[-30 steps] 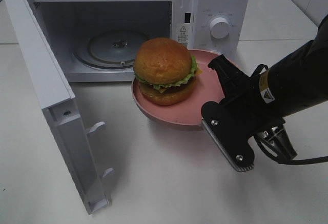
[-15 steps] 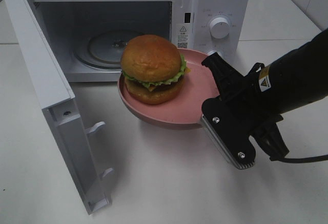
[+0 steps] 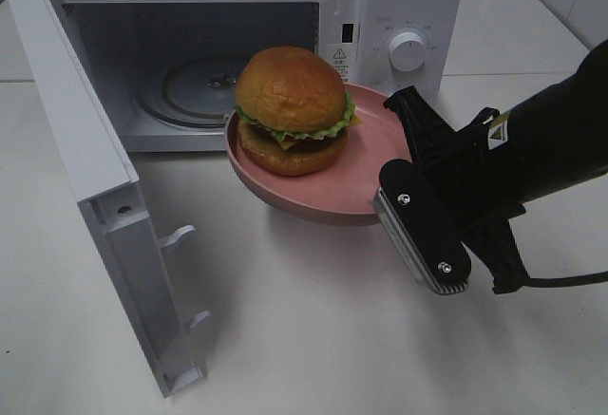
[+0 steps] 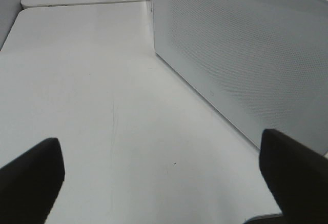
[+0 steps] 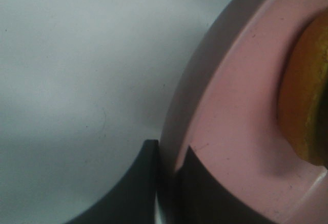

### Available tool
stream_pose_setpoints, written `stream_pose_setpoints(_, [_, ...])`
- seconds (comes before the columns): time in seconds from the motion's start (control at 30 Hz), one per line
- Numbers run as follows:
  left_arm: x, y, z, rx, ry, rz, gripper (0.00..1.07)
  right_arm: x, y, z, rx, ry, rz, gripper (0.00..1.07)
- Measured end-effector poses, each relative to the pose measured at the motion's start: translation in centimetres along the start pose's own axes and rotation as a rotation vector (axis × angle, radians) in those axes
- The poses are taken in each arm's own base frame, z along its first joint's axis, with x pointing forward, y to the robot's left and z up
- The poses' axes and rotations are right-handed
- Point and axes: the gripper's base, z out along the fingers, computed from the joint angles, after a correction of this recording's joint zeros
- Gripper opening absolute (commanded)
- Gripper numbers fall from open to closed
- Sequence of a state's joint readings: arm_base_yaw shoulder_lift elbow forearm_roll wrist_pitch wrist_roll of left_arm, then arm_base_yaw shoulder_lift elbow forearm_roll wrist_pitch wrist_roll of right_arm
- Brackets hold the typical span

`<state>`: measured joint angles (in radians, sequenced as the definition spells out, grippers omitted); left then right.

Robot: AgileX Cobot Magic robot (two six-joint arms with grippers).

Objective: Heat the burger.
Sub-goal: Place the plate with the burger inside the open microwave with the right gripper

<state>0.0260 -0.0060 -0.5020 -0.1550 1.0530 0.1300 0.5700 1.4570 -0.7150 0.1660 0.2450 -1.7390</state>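
Right pincer point(image 5: 171, 155): pinching rim of pink plate point(image 3: 375, 173), so burger point(image 3: 291, 102) rides level, aloft before open microwave point(image 3: 399, 2) mouth, for loading; left pincer point(image 4: 164, 183): spread, idle.

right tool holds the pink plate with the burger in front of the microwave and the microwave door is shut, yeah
Not quite: the microwave door is swung wide open, not shut, as the exterior high view shows. The rest holds: the right tool grips the pink plate, burger on it, in front of the microwave.
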Motion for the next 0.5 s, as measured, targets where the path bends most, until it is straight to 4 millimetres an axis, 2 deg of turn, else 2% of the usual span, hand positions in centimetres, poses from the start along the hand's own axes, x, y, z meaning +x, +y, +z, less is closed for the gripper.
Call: stream_pose_setpoints(0.5, [0.0,0.0,0.0,0.0,0.0,0.0,0.98,0.2,0.2,1.6,-0.018,0.01,-0.009,0.0])
